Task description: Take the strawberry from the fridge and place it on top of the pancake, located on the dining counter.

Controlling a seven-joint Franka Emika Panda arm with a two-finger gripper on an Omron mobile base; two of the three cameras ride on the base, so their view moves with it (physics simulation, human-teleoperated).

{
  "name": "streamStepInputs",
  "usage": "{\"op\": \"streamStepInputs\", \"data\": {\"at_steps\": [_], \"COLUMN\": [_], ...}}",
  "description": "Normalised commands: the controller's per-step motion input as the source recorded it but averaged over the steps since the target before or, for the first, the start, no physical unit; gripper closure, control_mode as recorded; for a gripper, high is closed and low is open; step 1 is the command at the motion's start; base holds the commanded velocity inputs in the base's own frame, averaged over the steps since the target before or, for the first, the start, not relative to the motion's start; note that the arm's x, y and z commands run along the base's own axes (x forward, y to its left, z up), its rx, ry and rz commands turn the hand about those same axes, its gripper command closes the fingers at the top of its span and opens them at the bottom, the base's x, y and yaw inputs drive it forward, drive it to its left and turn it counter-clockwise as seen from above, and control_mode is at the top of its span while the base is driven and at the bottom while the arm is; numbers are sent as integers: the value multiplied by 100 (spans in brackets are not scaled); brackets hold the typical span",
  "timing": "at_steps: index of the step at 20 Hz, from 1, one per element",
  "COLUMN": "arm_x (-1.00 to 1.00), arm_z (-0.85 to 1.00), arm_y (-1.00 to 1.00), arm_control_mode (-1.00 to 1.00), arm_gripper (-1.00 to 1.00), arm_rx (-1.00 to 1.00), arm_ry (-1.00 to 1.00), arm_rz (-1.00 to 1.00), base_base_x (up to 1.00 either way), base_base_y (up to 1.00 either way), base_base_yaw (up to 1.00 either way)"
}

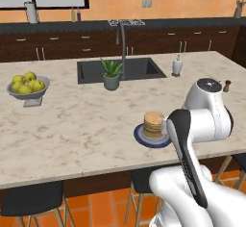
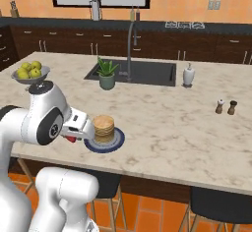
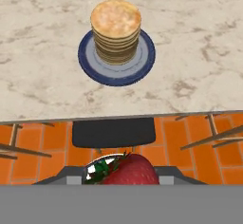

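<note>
The strawberry, red with green leaves, sits between my gripper's fingers, which are shut on it; a red bit of the strawberry shows at the gripper in the right base view. The hand hangs just off the front edge of the beige marble dining counter, above the floor. The pancake stack stands on a dark blue plate a short way ahead, near that edge. The same pancake shows close beside my arm. The fridge is out of view.
A dark stool seat lies below the hand, under the counter edge. On the counter are a bowl of yellow-green fruit, a potted plant, the sink, a soap dispenser and two shakers.
</note>
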Motion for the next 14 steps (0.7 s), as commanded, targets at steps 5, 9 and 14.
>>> {"op": "streamStepInputs", "data": {"at_steps": [5,9,14], "arm_x": [92,89,100], "arm_z": [27,-9,-39], "arm_y": [0,0,-5], "arm_control_mode": [-100,-100,-100], "arm_gripper": [100,100,100], "arm_rx": [-1,0,0], "arm_ry": [3,-3,4], "arm_rz": [0,0,2], "base_base_x": [0,0,0], "base_base_y": [0,0,0], "base_base_yaw": [0,0,0]}}
